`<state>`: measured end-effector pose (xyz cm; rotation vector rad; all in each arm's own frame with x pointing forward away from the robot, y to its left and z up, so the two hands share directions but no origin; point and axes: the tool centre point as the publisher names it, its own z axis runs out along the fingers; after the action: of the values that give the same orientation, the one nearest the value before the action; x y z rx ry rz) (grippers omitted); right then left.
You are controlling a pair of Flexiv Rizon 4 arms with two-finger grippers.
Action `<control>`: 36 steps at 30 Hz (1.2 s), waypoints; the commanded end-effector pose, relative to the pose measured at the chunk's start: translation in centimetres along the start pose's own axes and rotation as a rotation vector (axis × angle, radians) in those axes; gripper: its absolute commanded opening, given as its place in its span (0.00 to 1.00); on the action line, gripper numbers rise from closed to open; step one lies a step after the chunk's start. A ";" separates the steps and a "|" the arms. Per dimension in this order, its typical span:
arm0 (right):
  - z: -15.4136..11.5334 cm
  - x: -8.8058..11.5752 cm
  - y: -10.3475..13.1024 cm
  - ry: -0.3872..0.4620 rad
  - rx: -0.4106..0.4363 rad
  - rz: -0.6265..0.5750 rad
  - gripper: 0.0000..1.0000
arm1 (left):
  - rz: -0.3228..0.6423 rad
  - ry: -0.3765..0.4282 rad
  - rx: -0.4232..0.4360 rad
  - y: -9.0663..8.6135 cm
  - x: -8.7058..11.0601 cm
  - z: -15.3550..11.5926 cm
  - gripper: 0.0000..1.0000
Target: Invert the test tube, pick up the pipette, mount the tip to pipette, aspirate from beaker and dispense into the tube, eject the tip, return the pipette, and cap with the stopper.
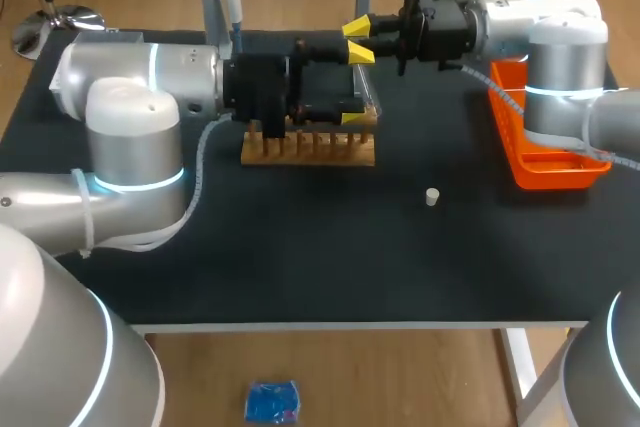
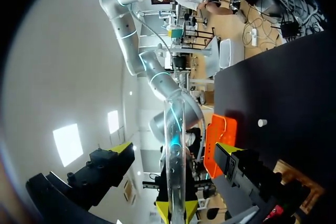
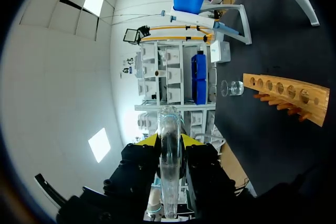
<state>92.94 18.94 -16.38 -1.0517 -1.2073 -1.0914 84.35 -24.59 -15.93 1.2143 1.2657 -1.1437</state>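
While the stopper (image 1: 432,197) lies loose on the near table, past the wooden rack (image 1: 308,147) the right gripper (image 1: 358,39) is clamped on the test tube (image 3: 169,161). The left gripper (image 2: 173,149) straddles it, fingers wide and clear of the glass. If the right gripper releases before the left one closes, the tube would probably drop.
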 end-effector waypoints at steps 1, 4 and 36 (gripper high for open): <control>-0.1 0.0 0.0 -0.001 0.002 -0.001 0.00 | 0.001 0.007 -0.005 0.0 -0.1 0.6 1.00; -0.1 0.0 0.0 -0.001 0.002 -0.001 0.00 | -0.003 0.020 0.004 0.0 -0.3 0.8 1.00; -0.1 0.0 0.0 -0.001 0.002 -0.001 0.00 | -0.015 0.059 0.021 -0.4 -0.4 2.1 0.47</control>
<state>92.94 18.93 -16.37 -1.0515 -1.2071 -1.0913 84.28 -26.59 -15.39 1.2755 1.3158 -1.1459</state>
